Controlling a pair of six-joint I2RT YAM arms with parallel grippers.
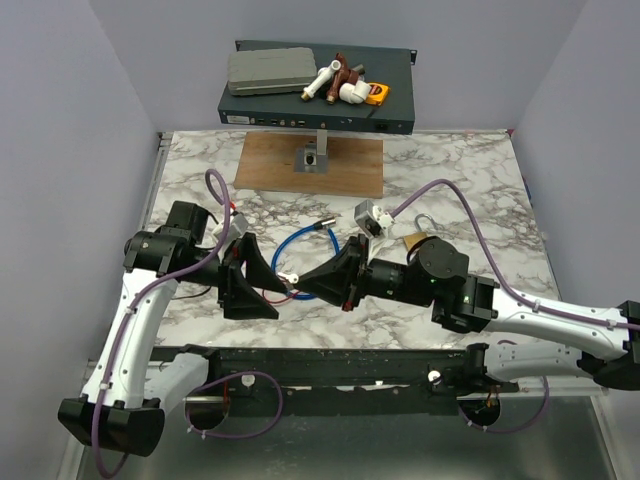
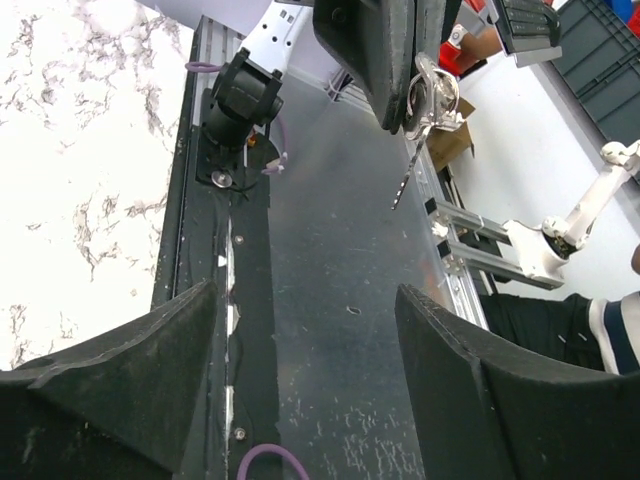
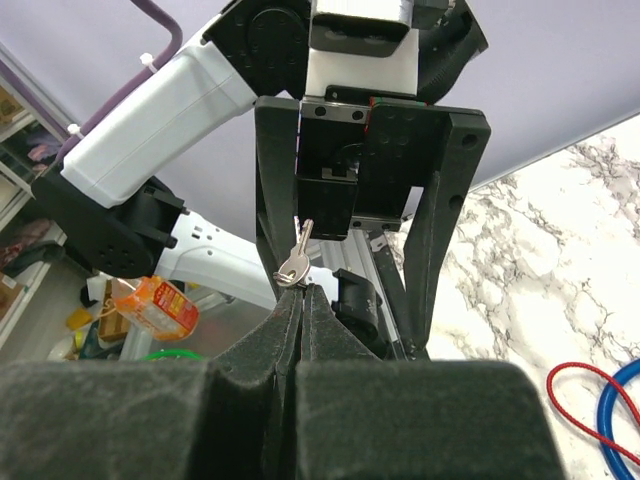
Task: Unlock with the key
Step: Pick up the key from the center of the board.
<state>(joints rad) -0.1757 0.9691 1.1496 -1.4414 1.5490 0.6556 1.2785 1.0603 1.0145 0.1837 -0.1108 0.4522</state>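
Observation:
My right gripper (image 3: 303,295) is shut on the ring end of the small silver key (image 3: 296,262), whose blade sticks up past the fingertips. In the left wrist view the key (image 2: 428,95) hangs from the right gripper's fingers (image 2: 385,50) with its blade pointing down. My left gripper (image 2: 305,300) is open and empty and faces the right gripper (image 1: 306,285) across a short gap above the table's front. A red strap loop (image 3: 590,398) lies on the marble. The brass padlock (image 1: 413,241) lies behind the right wrist, apart from both grippers.
A blue cable (image 1: 300,248) curls on the marble between the arms. A wooden board (image 1: 310,165) with a small metal stand lies at the back centre. Behind it a dark rack unit (image 1: 318,95) carries a grey case and pipe fittings. Purple cables trail from both wrists.

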